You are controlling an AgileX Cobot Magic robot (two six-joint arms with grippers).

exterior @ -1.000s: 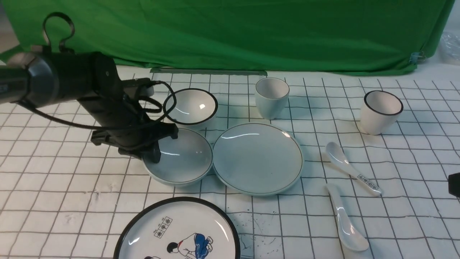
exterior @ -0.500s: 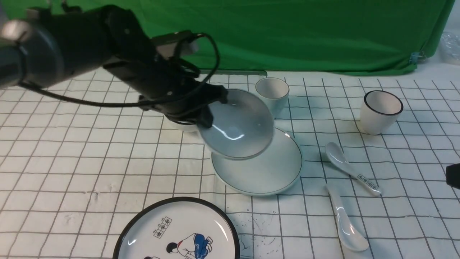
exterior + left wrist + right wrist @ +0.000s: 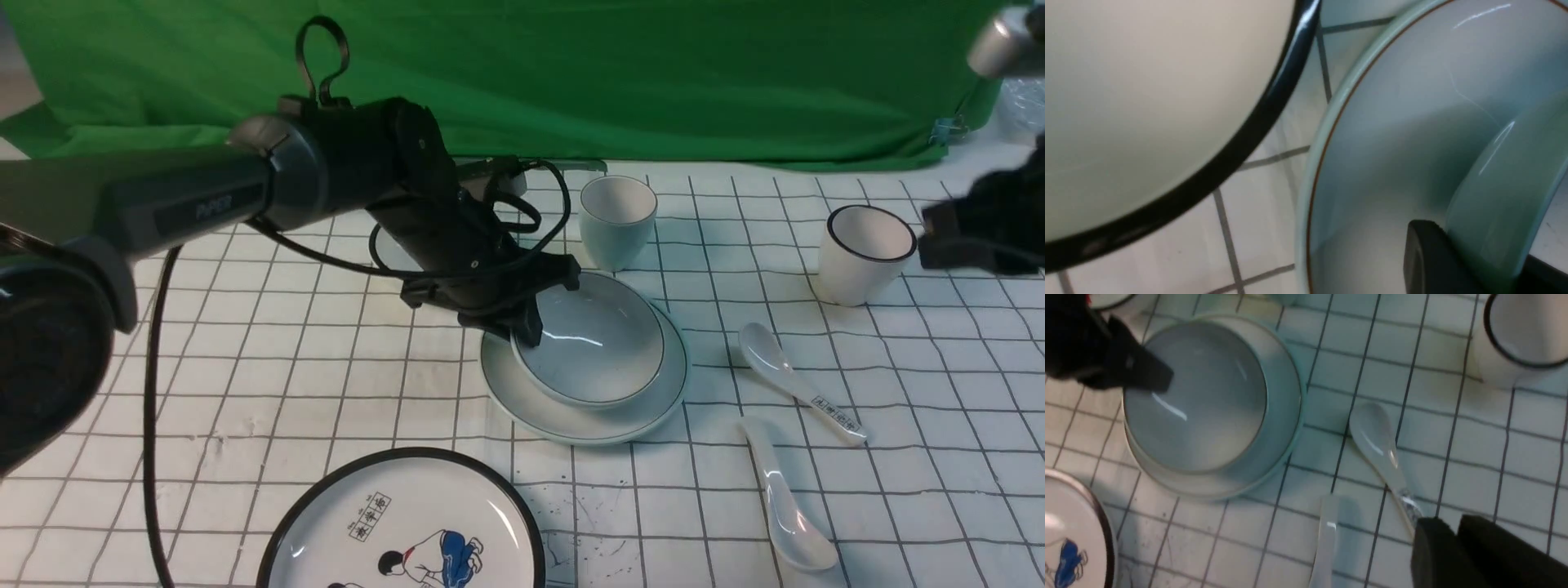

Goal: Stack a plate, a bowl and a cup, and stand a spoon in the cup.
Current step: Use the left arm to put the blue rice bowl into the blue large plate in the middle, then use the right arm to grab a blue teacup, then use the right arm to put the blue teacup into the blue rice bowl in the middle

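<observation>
The pale bowl sits inside the pale plate at the table's middle. My left gripper is shut on the bowl's left rim, one finger inside and one outside. The left wrist view shows the bowl's wall pinched between the fingers, over the plate. The pale cup stands just behind the plate. The plain spoon lies front right, also in the right wrist view. My right gripper is shut and empty, raised at the far right.
A black-rimmed cup stands back right. A spoon with printed characters lies right of the plate. A black-rimmed cartoon plate lies at the front edge. A black-rimmed bowl sits behind my left arm, close to the plate.
My left gripper lifted the bowl from left of the plate, carried it right and lowered it onto the plate. My right arm moved further into view at the far right.
</observation>
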